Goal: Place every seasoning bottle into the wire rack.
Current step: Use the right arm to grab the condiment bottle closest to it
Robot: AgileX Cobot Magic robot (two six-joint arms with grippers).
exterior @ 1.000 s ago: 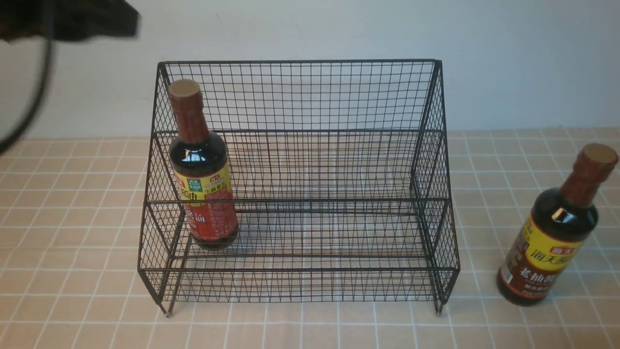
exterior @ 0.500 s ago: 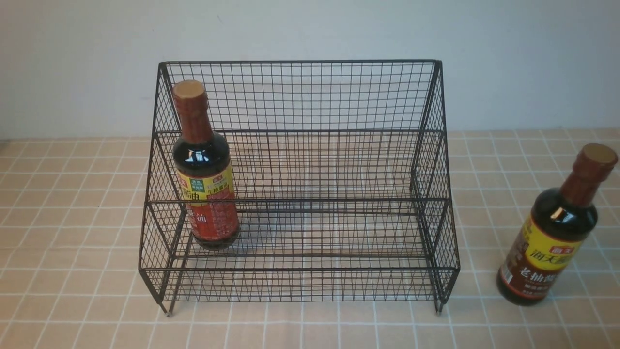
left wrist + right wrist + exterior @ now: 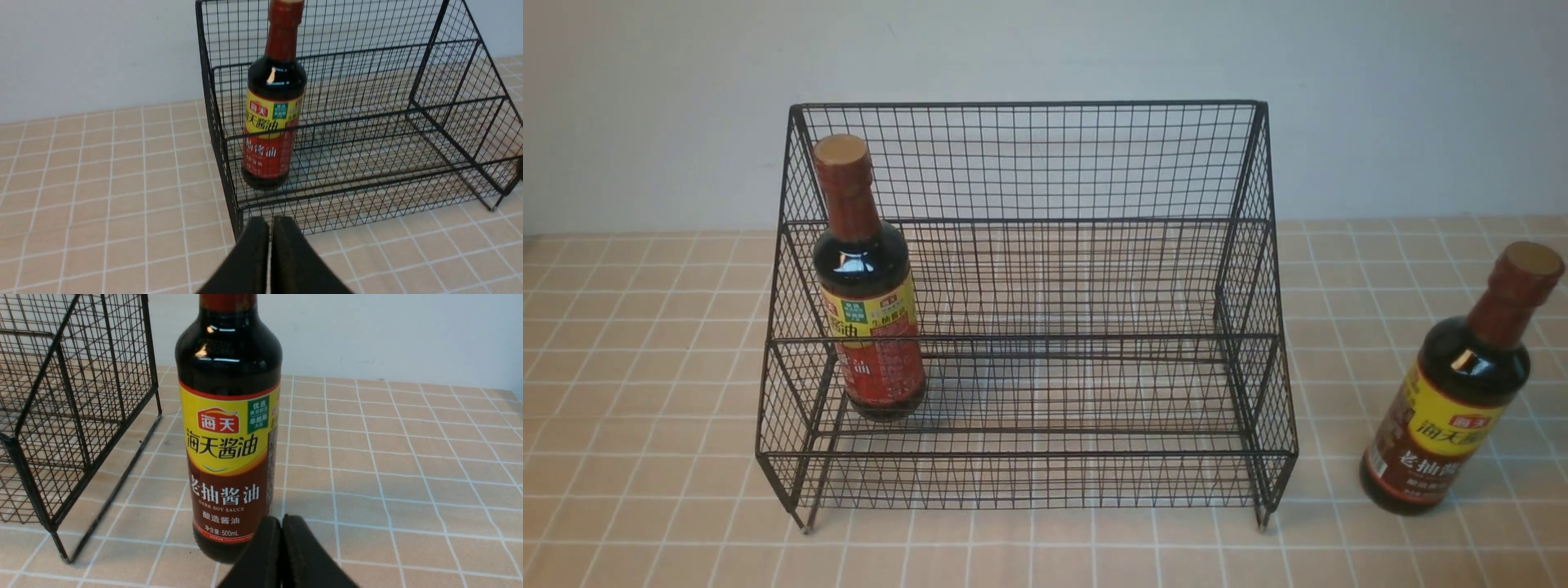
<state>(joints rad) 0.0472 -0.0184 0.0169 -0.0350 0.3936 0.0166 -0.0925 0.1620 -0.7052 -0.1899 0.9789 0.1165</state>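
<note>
The black wire rack (image 3: 1029,163) stands mid-table. A seasoning bottle with a yellow-and-red label (image 3: 870,318) stands upright in the rack's lower tier at its left end, also seen in the left wrist view (image 3: 271,126). The other seasoning bottle, labelled yellow and brown (image 3: 1450,408), stands on the table to the right of the rack. My left gripper (image 3: 270,222) is shut and empty, well in front of the rack and high above the table. My right gripper (image 3: 281,522) is shut and empty, close in front of the brown-labelled bottle (image 3: 229,428). Neither arm shows in the front view.
The table is covered with a tan tiled cloth (image 3: 645,408). A pale wall (image 3: 1045,49) rises behind the rack. The rack's right side (image 3: 61,416) stands a short way from the brown-labelled bottle.
The left arm, at the top left corner of the front view a second ago, has left that view. The red-labelled bottle has settled slightly to the right.
</note>
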